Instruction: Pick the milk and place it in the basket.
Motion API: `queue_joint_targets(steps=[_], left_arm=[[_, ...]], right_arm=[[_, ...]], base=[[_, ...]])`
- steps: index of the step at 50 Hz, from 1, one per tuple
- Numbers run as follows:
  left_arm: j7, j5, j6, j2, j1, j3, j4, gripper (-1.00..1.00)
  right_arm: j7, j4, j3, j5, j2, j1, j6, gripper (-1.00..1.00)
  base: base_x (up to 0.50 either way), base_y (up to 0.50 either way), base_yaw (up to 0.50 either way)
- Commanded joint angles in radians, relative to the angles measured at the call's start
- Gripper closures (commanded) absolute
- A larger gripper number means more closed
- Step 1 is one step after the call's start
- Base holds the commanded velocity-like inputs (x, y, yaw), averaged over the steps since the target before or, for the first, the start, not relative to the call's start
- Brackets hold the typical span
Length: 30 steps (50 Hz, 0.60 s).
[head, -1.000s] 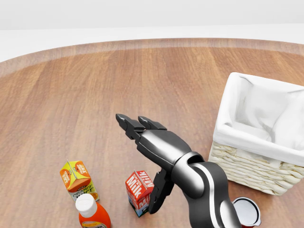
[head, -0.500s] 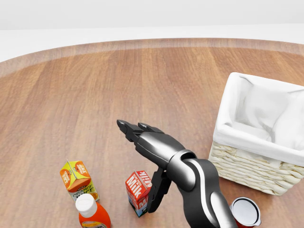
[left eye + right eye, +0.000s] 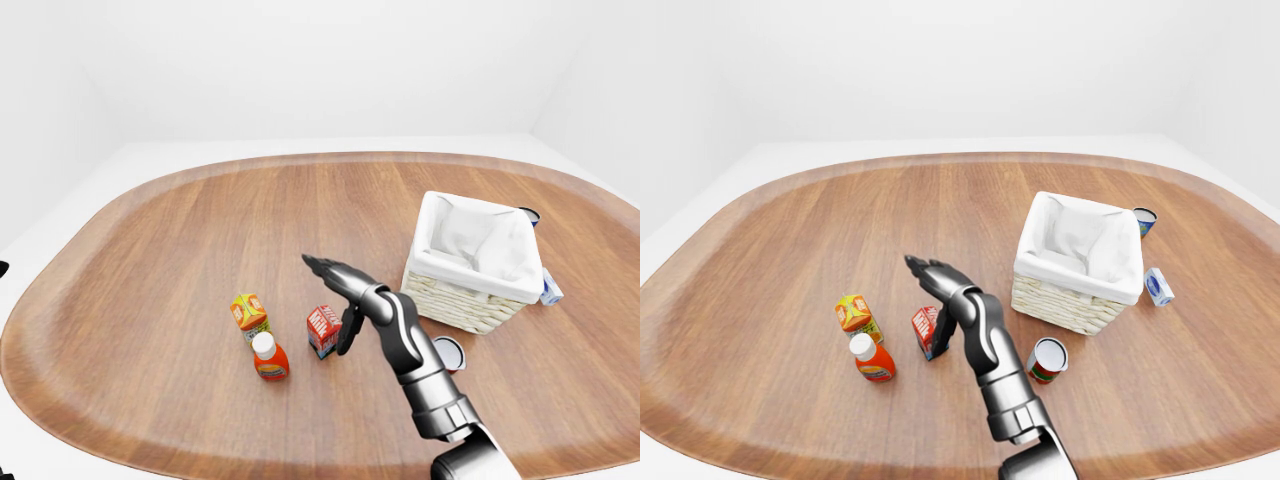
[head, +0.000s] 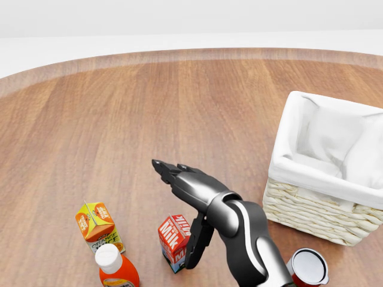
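Your orange carton (image 4: 94, 221) and red bottle (image 4: 116, 270) stand left of the milk (image 4: 175, 240); a can (image 4: 309, 267) sits below the basket (image 4: 311, 206). Your right hand (image 4: 184, 203) is spread open, two fingers (image 4: 164, 167) pointing up-left, thumb against the milk's right side, nothing gripped. Milk upright on the wooden table (image 4: 119, 119); white room.

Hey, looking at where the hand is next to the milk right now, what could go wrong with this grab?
The right hand is open, one finger hanging down beside the milk, the others reaching past over it. Closing from here might tip the carton rather than clamp it.

The ketchup bottle and orange juice carton stand close on the left; a shoved milk carton could knock them.

The can sits below the basket, possibly in the carry path.
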Motion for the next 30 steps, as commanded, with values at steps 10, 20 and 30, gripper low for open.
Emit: queue_joint_targets(steps=[10,20,30], left_arm=[[0.000,0.000,-0.002,0.000,0.000,0.000,0.001,-1.00],[-0.002,0.000,-0.003,0.000,0.000,-0.001,0.001,-1.00],[-0.003,0.001,-0.004,0.000,0.000,-0.001,0.001,-1.00]], right_arm=[[-0.054,0.110,0.007,-0.004,0.005,0.002,0.000,-1.00],[-0.058,0.125,0.013,-0.014,0.011,0.003,0.000,-1.00],[-0.080,0.167,0.019,-0.033,0.013,-0.007,0.000,-1.00]], base=[[0.00,0.00,0.00],[0.00,0.00,0.00],[0.00,0.00,0.00]])
